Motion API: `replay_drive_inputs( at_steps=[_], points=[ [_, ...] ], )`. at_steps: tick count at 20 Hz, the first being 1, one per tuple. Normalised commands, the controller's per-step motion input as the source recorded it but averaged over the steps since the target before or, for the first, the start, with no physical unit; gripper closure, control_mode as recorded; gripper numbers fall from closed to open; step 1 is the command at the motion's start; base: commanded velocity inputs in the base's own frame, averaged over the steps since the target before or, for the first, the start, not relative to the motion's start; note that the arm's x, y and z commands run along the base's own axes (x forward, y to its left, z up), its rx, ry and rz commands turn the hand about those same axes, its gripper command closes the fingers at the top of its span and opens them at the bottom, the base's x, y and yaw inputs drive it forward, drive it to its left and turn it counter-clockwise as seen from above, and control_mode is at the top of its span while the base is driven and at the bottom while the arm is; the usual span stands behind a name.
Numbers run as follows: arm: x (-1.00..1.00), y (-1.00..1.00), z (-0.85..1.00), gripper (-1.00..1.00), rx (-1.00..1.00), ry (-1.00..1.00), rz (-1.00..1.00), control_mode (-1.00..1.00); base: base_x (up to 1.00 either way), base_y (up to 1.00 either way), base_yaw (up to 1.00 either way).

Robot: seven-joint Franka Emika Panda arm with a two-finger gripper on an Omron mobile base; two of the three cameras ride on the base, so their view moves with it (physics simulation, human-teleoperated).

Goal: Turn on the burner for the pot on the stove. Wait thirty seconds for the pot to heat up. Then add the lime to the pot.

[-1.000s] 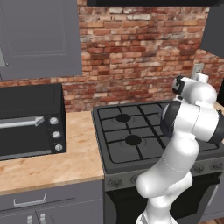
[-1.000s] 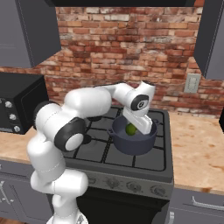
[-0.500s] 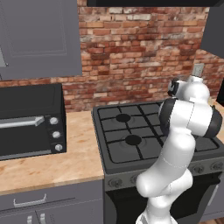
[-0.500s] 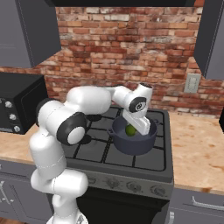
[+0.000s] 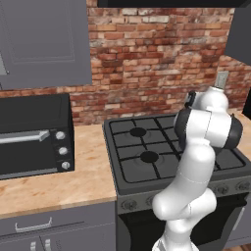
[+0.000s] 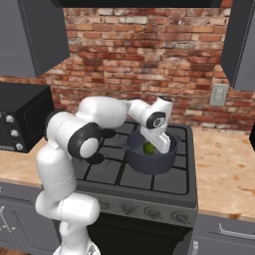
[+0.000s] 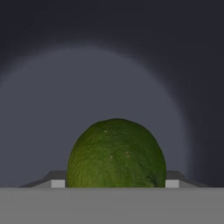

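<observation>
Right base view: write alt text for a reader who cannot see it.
A white robot arm reaches over a dark gas stove, its gripper holding a small green lime just inside a deep blue-grey pot on a front grate. A brick wall stands behind, with a black countertop oven at left.

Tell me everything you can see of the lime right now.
The lime is a small, round, dark green fruit with a finely pebbled skin, whole and uncut. In the hand view it sits between the gripper's fingers, with the pot's dark blue-grey inside behind it. In the right base view it shows as a green spot inside the pot's rim, under the hand. Whether it touches the pot's floor cannot be told.
</observation>
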Motion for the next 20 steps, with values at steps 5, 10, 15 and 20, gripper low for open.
replay_drive_inputs(
  at_steps=[5,10,15,20],
  points=[
    [0.10,-0.06,-0.15,1.00,0.00,-0.02,-0.02,-1.00,0.00,0.00,0.00],
    [-0.12,-0.25,-0.16,1.00,0.00,-0.06,-0.01,-1.00,0.00,0.00,0.00],
    [-0.43,-0.33,-0.16,1.00,0.00,-0.09,0.00,-1.00,0.00,0.00,0.00],
    [-0.43,-0.02,0.10,-1.00,-0.01,-0.18,0.00,-1.00,0.00,0.00,0.00]
  ],
)
